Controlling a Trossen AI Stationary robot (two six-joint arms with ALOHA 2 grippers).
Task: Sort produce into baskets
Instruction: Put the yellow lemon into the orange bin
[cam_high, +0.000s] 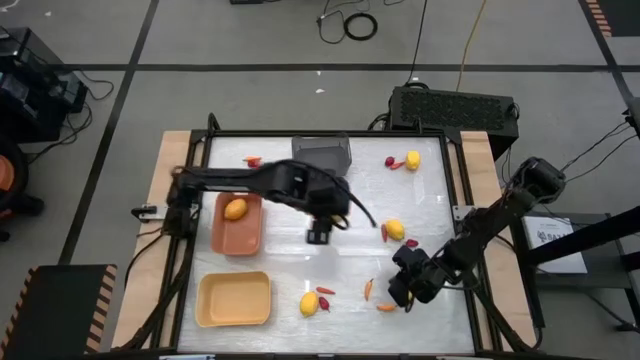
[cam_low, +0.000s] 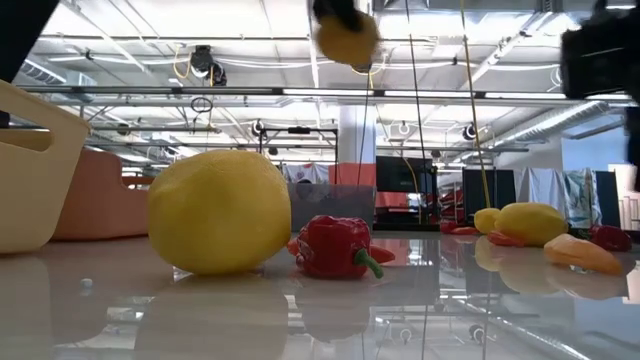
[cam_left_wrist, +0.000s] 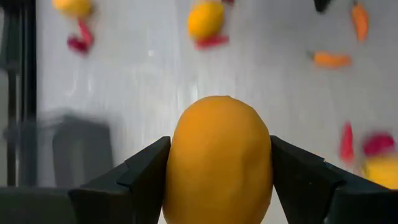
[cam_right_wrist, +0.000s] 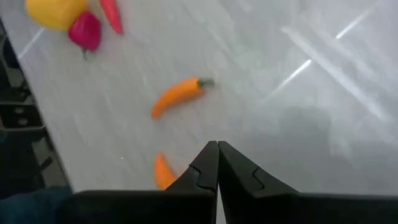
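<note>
My left gripper (cam_high: 318, 232) hangs over the table's middle, shut on a yellow-orange oval fruit (cam_left_wrist: 217, 162). The low view shows that fruit (cam_low: 345, 38) high above the table. Another such fruit (cam_high: 235, 209) lies in the orange-brown tray (cam_high: 240, 238). The pale yellow tray (cam_high: 233, 300) stands at the near left and the grey bin (cam_high: 322, 152) at the far middle. My right gripper (cam_right_wrist: 217, 163) is shut and slants down over the near right of the table (cam_high: 404, 288). An orange carrot-like piece (cam_right_wrist: 177, 96) lies ahead of it, and a second orange piece (cam_right_wrist: 163, 171) lies beside its fingertips. My left gripper pinches the oval fruit by its two opposite sides (cam_left_wrist: 177, 168) between its two fingers (cam_left_wrist: 146, 177). The fingers slant down from above. The fruit is lifted clear of the table, and one rounded end sticks out past the fingertips.
Loose produce lies about: a yellow fruit (cam_high: 412, 160) and a red piece (cam_high: 390, 162) at the far right, a yellow fruit (cam_high: 395, 230) right of middle, and a yellow fruit (cam_high: 309, 303) with a red pepper (cam_low: 335, 245) near the front edge. An orange piece (cam_high: 252, 160) lies left of the bin.
</note>
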